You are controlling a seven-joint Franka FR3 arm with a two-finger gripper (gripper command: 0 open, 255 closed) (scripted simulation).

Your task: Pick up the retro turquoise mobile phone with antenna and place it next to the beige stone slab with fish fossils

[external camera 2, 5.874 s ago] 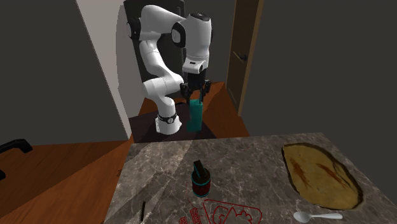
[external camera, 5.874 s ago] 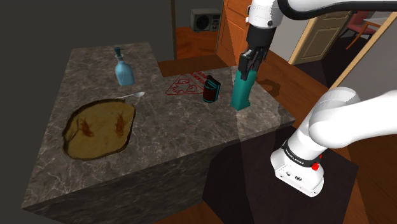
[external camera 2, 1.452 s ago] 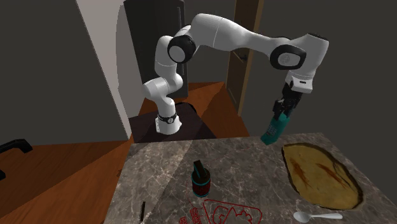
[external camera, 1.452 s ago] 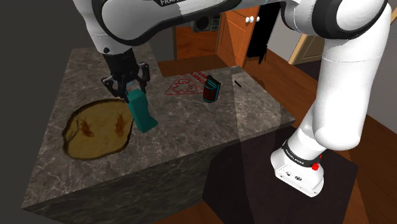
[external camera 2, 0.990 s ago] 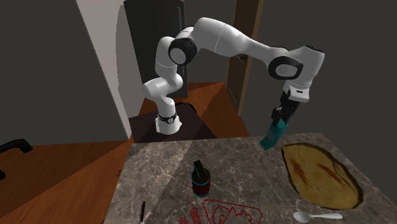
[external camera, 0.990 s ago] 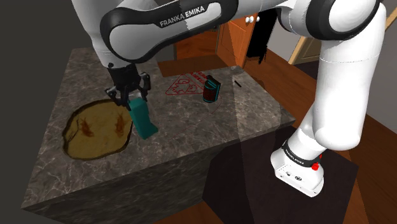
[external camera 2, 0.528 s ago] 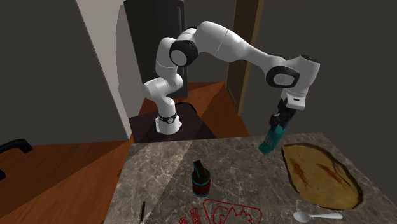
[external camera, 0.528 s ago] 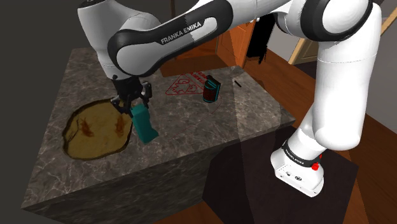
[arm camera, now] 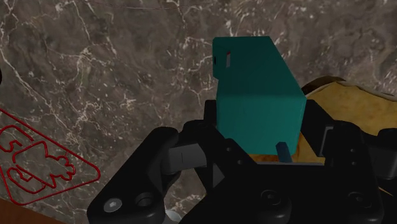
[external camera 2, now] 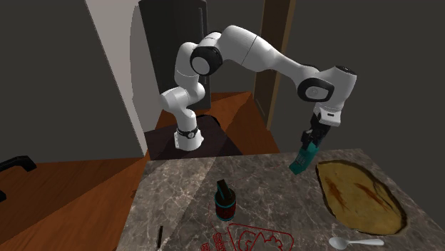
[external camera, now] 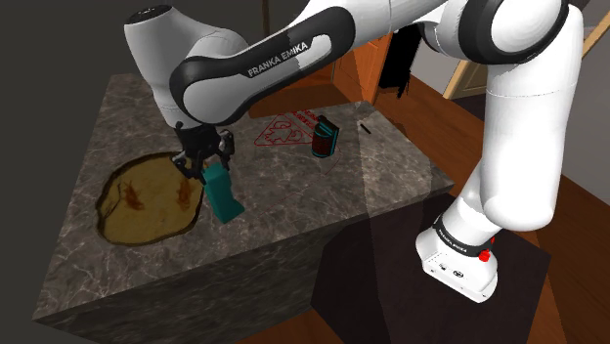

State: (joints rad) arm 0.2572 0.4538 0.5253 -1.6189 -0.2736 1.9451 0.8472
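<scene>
Your gripper has its jaws clamped on the upper end of the turquoise phone. The phone hangs tilted below the jaws, over the dark marble counter. You cannot tell whether its lower end touches the counter. The beige fossil slab lies flat just beside the jaws, its edge close to the phone.

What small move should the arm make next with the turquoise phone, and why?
Probably lower the claw slightly: it clasps the tilted turquoise phone right beside the fish-fossil slab, yet the phone seems to hang just above the counter, so opening now may drop it.
</scene>
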